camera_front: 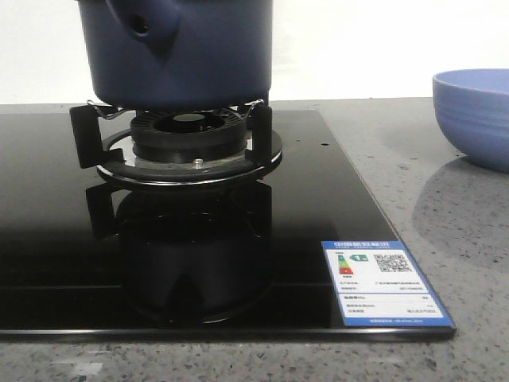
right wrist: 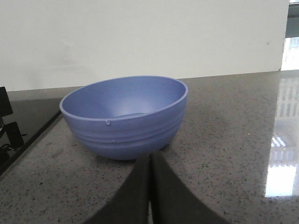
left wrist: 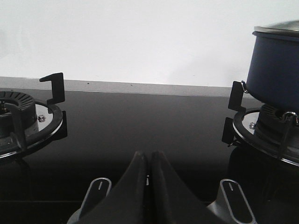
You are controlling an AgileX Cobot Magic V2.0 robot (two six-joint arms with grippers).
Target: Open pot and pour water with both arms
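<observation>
The dark navy pot (camera_front: 179, 52) stands on the right burner's black supports, its stubby handle with a hole facing the front camera. In the left wrist view the pot (left wrist: 275, 70) shows at the far right with a shiny lid rim (left wrist: 278, 29) on top. My left gripper (left wrist: 148, 156) is shut and empty, low over the black glass between the two burners. My right gripper (right wrist: 150, 158) is shut and empty, just in front of the light-blue ribbed bowl (right wrist: 124, 116) on the granite counter. Neither gripper shows in the front view.
The black glass hob (camera_front: 64, 239) carries the right burner (camera_front: 191, 135) and a second burner (left wrist: 21, 119) to the left. An energy label (camera_front: 386, 282) is stuck on the hob's near right corner. The bowl (camera_front: 477, 115) sits right of the hob on speckled counter (camera_front: 445, 231).
</observation>
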